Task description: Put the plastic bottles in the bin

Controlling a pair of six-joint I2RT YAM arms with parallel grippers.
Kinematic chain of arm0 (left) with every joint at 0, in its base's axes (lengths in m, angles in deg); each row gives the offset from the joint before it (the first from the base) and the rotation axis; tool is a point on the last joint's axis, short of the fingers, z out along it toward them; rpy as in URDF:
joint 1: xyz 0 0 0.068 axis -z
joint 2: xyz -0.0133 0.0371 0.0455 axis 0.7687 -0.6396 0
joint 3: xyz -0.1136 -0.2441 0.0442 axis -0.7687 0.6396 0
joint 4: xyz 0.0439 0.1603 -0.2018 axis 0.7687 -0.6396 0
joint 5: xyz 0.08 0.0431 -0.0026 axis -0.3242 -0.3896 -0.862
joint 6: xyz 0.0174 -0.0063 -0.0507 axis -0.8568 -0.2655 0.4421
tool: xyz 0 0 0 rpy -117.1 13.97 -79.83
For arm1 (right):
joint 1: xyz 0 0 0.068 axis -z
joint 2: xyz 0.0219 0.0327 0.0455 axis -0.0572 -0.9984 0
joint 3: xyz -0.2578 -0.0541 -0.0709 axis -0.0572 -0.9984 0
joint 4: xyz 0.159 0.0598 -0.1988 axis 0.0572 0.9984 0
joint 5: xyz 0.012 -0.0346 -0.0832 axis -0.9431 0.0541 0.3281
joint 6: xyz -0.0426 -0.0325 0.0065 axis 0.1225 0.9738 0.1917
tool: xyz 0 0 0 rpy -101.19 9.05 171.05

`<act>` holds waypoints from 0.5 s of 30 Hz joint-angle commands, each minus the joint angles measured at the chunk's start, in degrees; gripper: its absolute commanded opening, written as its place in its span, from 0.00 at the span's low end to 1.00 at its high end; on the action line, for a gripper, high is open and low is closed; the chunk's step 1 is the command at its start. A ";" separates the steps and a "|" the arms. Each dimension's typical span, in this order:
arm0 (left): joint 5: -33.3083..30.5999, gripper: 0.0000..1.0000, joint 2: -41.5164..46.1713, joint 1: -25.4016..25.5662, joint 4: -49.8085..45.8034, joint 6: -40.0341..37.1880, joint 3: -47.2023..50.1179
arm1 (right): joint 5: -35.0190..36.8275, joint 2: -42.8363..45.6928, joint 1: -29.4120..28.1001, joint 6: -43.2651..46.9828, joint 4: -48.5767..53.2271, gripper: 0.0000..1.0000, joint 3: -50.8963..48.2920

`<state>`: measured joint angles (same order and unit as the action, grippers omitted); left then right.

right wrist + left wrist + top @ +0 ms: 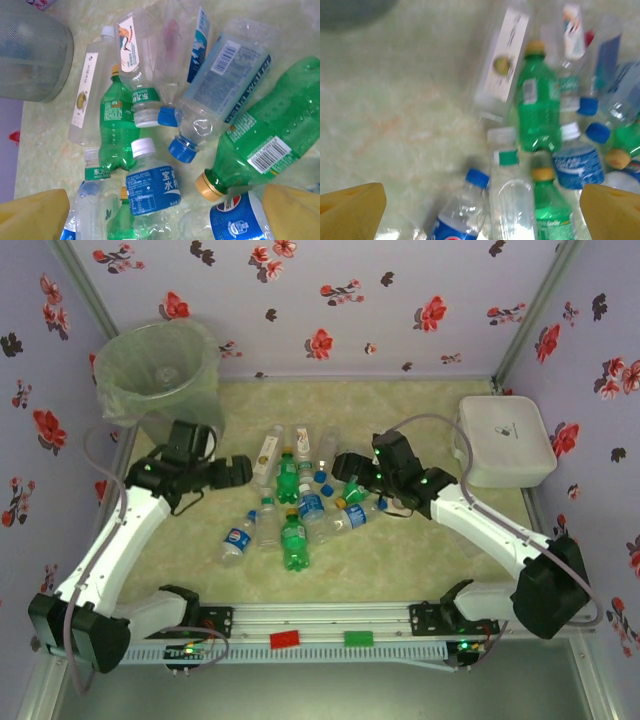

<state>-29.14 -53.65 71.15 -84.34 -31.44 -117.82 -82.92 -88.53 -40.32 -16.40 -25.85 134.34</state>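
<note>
Roughly a dozen plastic bottles (300, 505), three of them green, lie heaped at the middle of the table (420, 410). The one bin (150, 405) stands in its far left corner. The left gripper (240, 472) and right gripper (340, 465) flank the heap, both with jaws spread wide, holding nothing.

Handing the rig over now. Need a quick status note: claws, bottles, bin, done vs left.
Left claw: open, empty, at the left edge of the heap.
Right claw: open, empty, at the heap's right side.
Clear and green plastic bottles: lying in a heap mid-table, between the claws.
Round bin with pale green bag liner: upright in the far-left corner; contents not discernible.
Done: nothing confirmable.
Left: grasp and bin every bottle in the heap.
</note>
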 commanded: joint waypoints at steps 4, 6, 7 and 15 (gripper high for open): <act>-1.08 1.00 5.11 3.52 1.40 8.32 11.77 | 3.04 0.63 -1.12 -1.88 -0.96 1.00 -2.70; -1.87 1.00 5.98 4.47 1.53 9.51 14.47 | 3.39 0.41 -1.20 -1.88 -1.93 1.00 -3.36; -2.21 1.00 6.37 4.98 1.79 9.99 15.96 | 3.48 0.27 -1.20 -1.88 -2.31 1.00 -3.64; -4.04 1.00 6.74 8.13 1.01 12.81 21.02 | 3.30 -0.51 -1.28 -2.44 -4.88 1.00 -5.79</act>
<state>-31.18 -47.71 78.36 -83.16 -20.95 -97.84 -81.04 -88.57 -41.13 -17.84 -28.78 129.12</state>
